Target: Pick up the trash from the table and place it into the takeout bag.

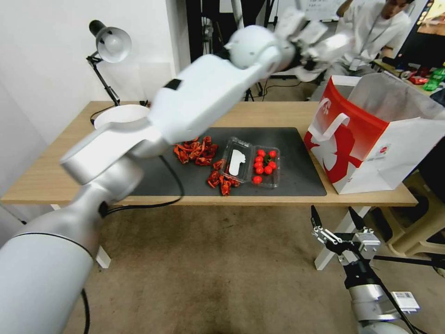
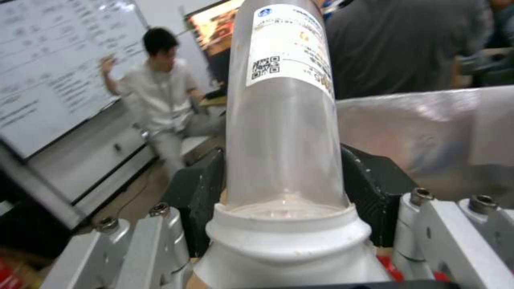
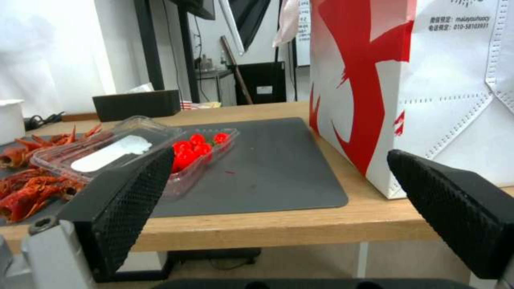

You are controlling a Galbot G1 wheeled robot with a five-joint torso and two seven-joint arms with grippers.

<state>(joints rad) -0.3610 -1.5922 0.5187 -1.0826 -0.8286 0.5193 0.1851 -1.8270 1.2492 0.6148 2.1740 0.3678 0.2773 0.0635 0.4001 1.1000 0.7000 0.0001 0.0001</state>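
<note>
Above the takeout bag (image 1: 371,134), at the far right end of the tabletop (image 1: 55,162), the left tool (image 1: 308,46) is clamped on a clear white-lidded plastic cup (image 2: 284,132), its black fingers (image 2: 375,192) pressing both sides. On the dark mat (image 1: 296,153) lie red crayfish shells (image 1: 194,150) and an open clear punnet (image 1: 250,162) of cherry tomatoes. The right tool (image 1: 337,218) is held in front of the tabletop's front edge, slightly higher than the top, jaws spread wide and empty.

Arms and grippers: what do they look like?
Left arm: glossy white shells, silver-grey lower links, a small black patch, black cable alongside. Right gripper: silver-grey metal linkage with bolts, black tapered fingers with knurled pads.
</note>
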